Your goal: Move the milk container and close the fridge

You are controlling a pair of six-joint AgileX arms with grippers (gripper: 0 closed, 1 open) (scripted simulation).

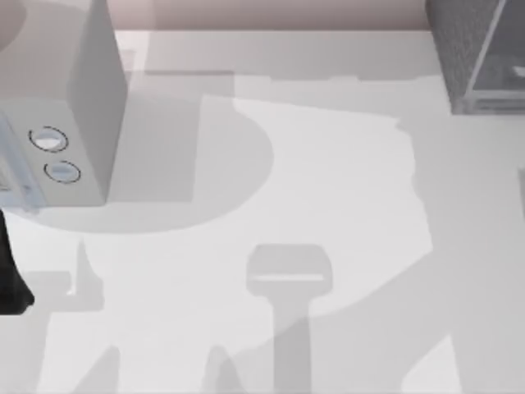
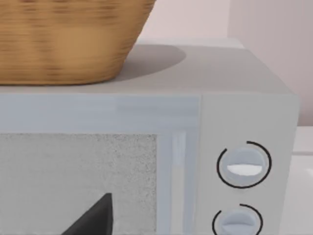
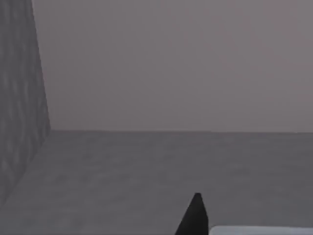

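— Where's the milk container?
— I can't say for sure. The white sliver [image 3: 259, 230] beside my right gripper [image 3: 194, 218], by the fridge [image 1: 469, 49] wall, may be it. Whether either of my 2 pincers is spread or pinching, I cannot tell.
— Handling?
— Light, stiff and crushable, I judge: take its flat sides, mid-height. My left gripper [image 2: 93, 220] idles at the microwave [image 2: 244, 112].

Tabletop [image 1: 328, 164] spans top view. Box with two dials [image 1: 74, 107] stands at far left of tabletop; dials [image 1: 49, 139] sit on its front face, one above other. Basket [image 2: 68, 39] rests on top of that box, seen in left wrist view, above door window, dials off to one side. Fridge [image 1: 472, 49] stands at far right corner of tabletop, well apart from dial box. Left arm [image 1: 12, 279] sits at left edge, in front of dial box.
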